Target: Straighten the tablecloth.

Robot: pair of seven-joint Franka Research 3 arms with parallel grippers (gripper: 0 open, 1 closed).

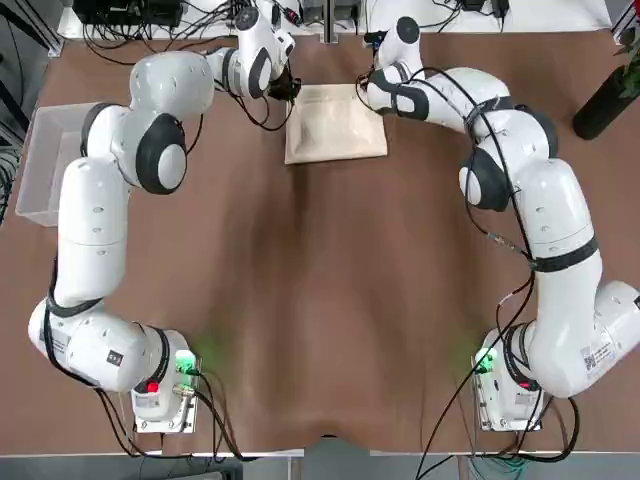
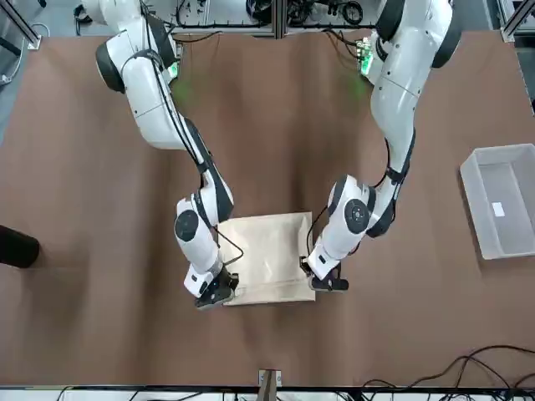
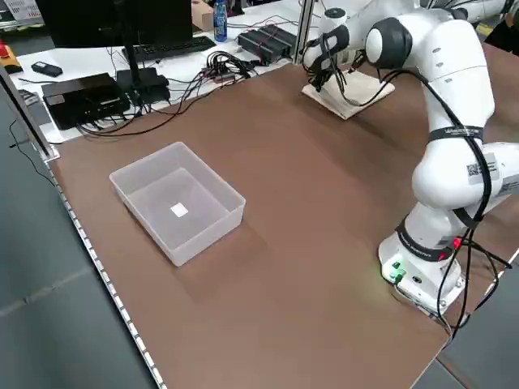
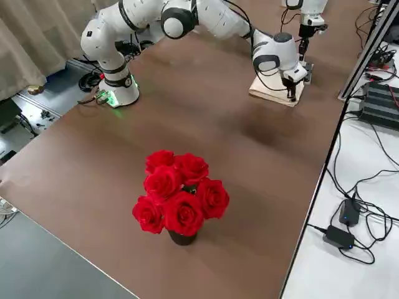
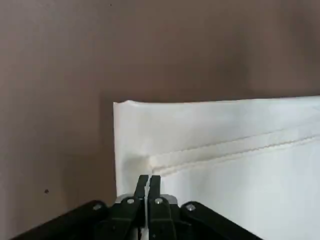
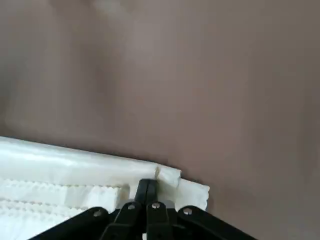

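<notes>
The tablecloth (image 1: 336, 122) is seen folded into a small rectangle on the brown table covering (image 2: 100, 184), near the table edge across from the arms' bases and between the two grippers. Its layers are stacked, and stitched hems are shown near both grippers.

The left gripper (image 5: 148, 179) is positioned over the tablecloth, close to a corner on the robot's left side. Its two fingers are brought together, with only a thin slit seen between them, and are pointed down at the cloth beside a hem. Whether any fabric is pinched between the tips cannot be told.

The right gripper (image 6: 147, 183) is placed at the tablecloth's opposite side, close to a corner where the folded layers are slightly offset. Its fingers are closed against each other, and the cloth is seen directly around the tips. Whether a fold is gripped or merely touched cannot be made out.

The clear plastic bin (image 3: 178, 201) is set on the table to the robot's left, well apart from the cloth. Red roses (image 4: 181, 193) in a dark pot (image 4: 182, 238) are stood on the robot's right.
</notes>
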